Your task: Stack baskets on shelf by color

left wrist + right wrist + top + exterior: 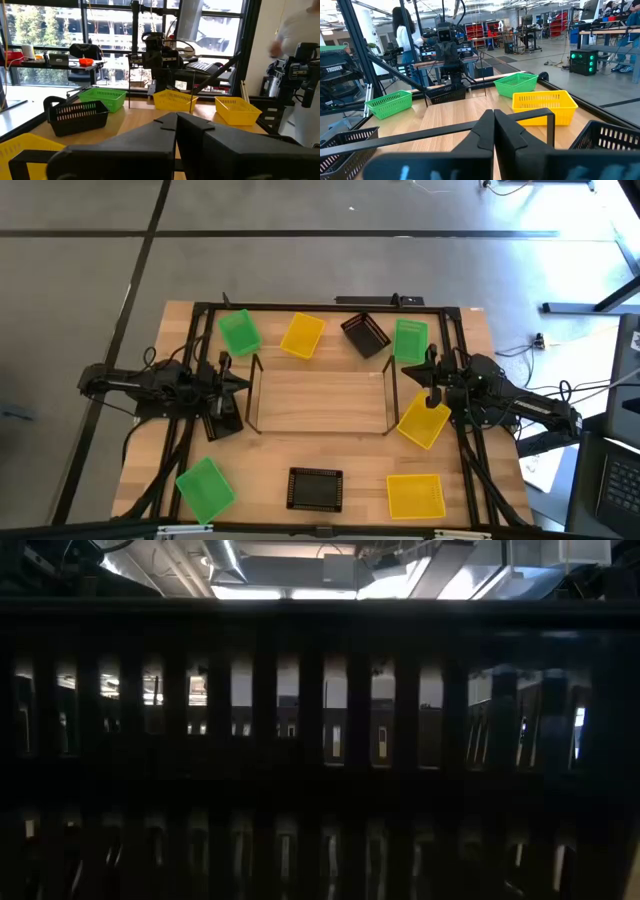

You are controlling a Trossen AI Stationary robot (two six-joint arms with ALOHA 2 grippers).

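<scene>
baskets are all off the shelf (pixel 318 402), which sits bare at centre frame in the high view. nothing stacked yet, so this looks like the very start.

layout on the worktop (pixel 160 470) in the high view: green basket (pixel 239 332), yellow basket (pixel 302 335), black basket (pixel 365 334) and a second green basket (pixel 411 340) in a row above the shelf. tilted yellow basket (pixel 424 420) just right of the shelf's right wire frame. along the bottom: green basket (pixel 206 488) at lower left, black basket (pixel 315 488) at bottom centre, yellow basket (pixel 415 494) at lower right.

left gripper (pixel 243 385) is fully closed, empty, just outside the shelf's left end. right gripper (pixel 403 368) also closed, empty, at the right end near the upper right green basket.

my take on doing it well:
- open the fingers before descending, both are pinched closed now
- right arm takes the tilted yellow first, it's nearest; grip one long wall
- one colour per slot, three slots across the shelf
- seat each base basket square, or the next won't nest
- keep clear of the wire end frames on the way in

low view is blocked by a dark basket wall, no use here.
</scene>
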